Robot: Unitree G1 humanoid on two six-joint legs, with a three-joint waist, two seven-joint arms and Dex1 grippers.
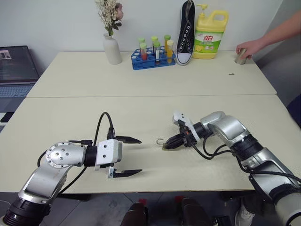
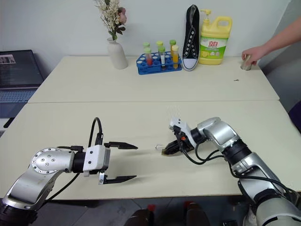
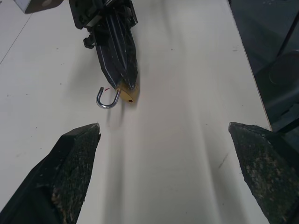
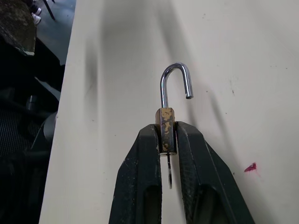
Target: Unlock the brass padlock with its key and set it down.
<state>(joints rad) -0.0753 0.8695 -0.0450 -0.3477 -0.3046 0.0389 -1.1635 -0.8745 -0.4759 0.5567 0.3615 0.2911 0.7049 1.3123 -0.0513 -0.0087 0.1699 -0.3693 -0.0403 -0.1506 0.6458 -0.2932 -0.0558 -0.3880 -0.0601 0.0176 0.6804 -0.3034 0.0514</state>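
Near the centre of the head view, just above the bench [image 1: 141, 113], the right tool [image 1: 170, 142] pinches the brass padlock [image 4: 166, 128], shackle swung open, the key [image 4: 169, 173] hanging beneath its body. Released while tilted, the lock could tip or skid. Lower left, the left tool [image 1: 134, 156] is spread wide, holding nothing.

Both arms are silver metal with black joints and looping black cables. The left end effector [image 1: 127, 157] has tapering black fingers, a white wrist block, and a round, apparently screw-dotted plate.
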